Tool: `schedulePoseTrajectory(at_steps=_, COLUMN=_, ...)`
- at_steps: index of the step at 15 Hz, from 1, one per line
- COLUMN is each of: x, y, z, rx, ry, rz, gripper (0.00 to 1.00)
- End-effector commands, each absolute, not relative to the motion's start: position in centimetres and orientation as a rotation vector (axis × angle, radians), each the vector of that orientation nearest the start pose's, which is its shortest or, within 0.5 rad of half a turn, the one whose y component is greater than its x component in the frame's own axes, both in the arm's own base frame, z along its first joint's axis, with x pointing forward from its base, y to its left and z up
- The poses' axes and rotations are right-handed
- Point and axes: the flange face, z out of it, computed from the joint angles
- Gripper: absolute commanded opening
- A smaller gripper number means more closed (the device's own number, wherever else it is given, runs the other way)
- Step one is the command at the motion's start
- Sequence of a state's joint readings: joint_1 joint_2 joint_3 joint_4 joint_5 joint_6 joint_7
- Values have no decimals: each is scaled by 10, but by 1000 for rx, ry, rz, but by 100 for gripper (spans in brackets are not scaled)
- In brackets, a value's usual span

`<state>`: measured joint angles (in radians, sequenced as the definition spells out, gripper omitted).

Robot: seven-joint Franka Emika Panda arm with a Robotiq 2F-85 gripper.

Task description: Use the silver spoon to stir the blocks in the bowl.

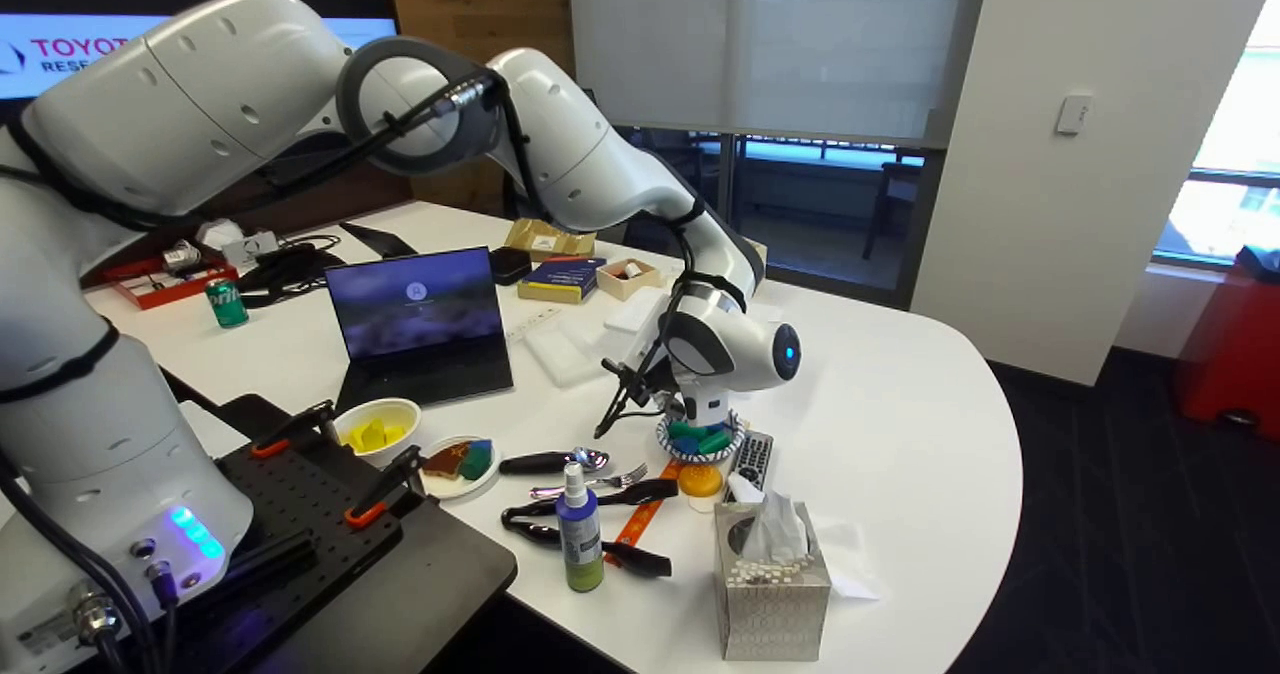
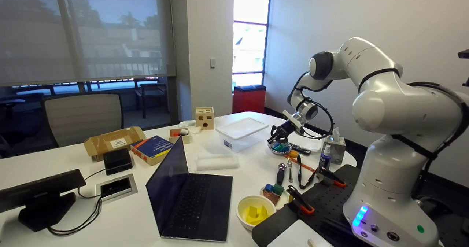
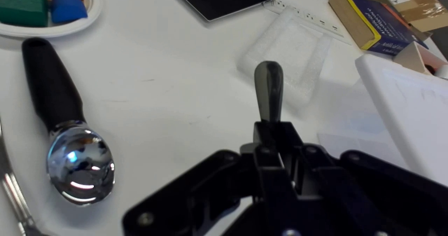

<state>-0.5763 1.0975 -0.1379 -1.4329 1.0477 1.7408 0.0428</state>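
The bowl (image 1: 672, 452) is small and round with a striped blue-and-white rim, in both exterior views (image 2: 279, 153). Blocks (image 1: 713, 443) in green and blue lie in it and also show in an exterior view (image 2: 281, 147). My gripper (image 3: 272, 129) is shut on a spoon, whose silver handle (image 3: 268, 89) sticks up past the fingertips in the wrist view. The spoon's head is hidden behind the gripper. In both exterior views the gripper (image 2: 274, 137) is low, just over the bowl's edge. Whether the spoon touches the blocks cannot be told. The bowl is out of the wrist view.
An ice-cream scoop (image 3: 82, 164), fork (image 1: 600, 484), tongs (image 1: 640, 492) and spray bottle (image 1: 581, 534) lie or stand near the bowl. A remote (image 1: 754, 462) and tissue box (image 1: 770, 604) are beside it. A lidded plastic box (image 2: 242, 128), a laptop (image 2: 209, 203) and a bowl of yellow pieces (image 2: 244, 221) stand around.
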Motion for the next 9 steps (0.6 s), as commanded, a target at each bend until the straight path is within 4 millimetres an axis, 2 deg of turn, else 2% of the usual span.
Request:
schedulePoseTrajectory(at_steps=1, x=528, y=-357, z=4, rx=-1598, ry=1376, rz=501, gripper=3)
schedulePoseTrajectory(at_steps=6, x=508, y=-374, z=-18, rx=-1531, ry=1451, rz=517, gripper=3)
schedulePoseTrajectory(at_steps=9, x=505, y=-389, z=-9, rx=-1510, ry=1476, rz=469, gripper=3)
